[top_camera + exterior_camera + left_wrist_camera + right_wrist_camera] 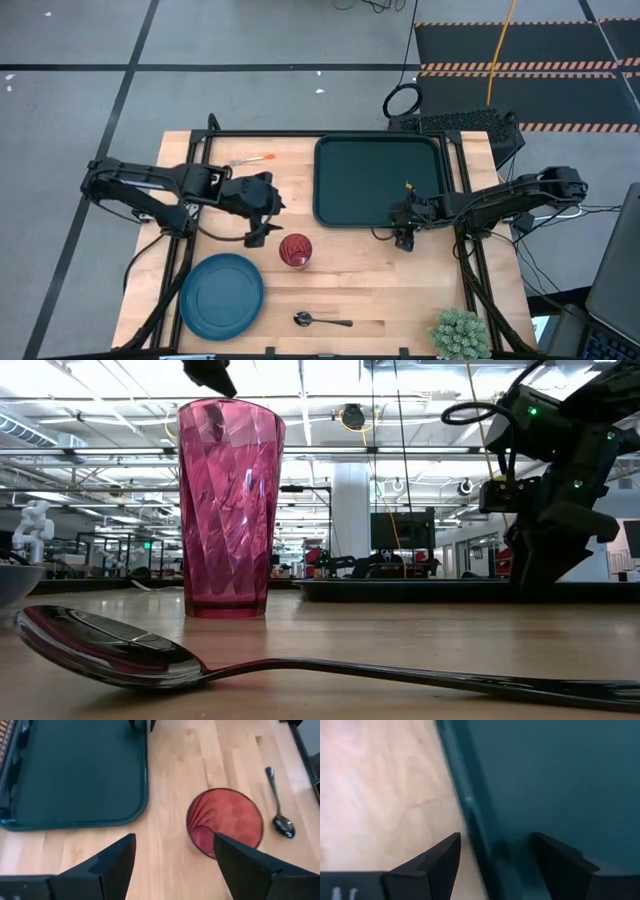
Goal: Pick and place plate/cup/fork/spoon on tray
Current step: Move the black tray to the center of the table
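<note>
Left gripper [258,236], jaws wide, hangs beside the cup [295,250]; right gripper [404,240], also wide, straddles the tray [375,180] lip, plate [221,292] and spoon [322,321] near.

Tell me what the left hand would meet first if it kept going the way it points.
Probably the red cup: the open left hand hangs just short of its rim. Height above it is unclear.

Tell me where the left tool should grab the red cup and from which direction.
Take the cup by its rim, coming down from above. It stands upright on the table, mouth open upward, so one finger could go inside and one outside the wall. The left tool hangs open just beside it, and the tray and spoon lie clear of it.
</note>
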Robot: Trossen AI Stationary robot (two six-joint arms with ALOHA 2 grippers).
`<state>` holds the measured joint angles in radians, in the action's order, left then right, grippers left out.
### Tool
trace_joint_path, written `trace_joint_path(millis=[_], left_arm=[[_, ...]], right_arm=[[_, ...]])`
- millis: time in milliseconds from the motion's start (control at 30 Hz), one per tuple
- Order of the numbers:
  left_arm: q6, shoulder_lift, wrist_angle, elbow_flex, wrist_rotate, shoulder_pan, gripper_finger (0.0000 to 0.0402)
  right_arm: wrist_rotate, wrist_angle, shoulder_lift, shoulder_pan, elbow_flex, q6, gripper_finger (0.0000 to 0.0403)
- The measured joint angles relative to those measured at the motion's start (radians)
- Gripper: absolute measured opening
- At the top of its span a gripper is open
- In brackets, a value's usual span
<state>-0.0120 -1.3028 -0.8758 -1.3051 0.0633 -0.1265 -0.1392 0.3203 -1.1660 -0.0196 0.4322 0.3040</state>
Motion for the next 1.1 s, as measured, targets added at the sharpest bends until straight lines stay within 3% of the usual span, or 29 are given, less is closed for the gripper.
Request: trace_joint_path(millis=[167, 633, 1100], left_arm=[[0.007, -0.034, -0.008, 0.007, 0.036, 0.000, 0.0269], [0.009, -0.035, -0.019, 0.006, 0.043, 0.000, 0.0269], [0.007, -0.035, -0.053, 0.006, 0.044, 0.000, 0.0269]], right_arm=[[-0.041, 0.007, 0.000, 0.000, -0.001, -0.030, 0.0219], [-0.034, 0.003, 0.000, -0.002, 0.000, -0.041, 0.0078], [-0.018, -0.017, 0.000, -0.025, 0.001, -0.025, 0.0067]])
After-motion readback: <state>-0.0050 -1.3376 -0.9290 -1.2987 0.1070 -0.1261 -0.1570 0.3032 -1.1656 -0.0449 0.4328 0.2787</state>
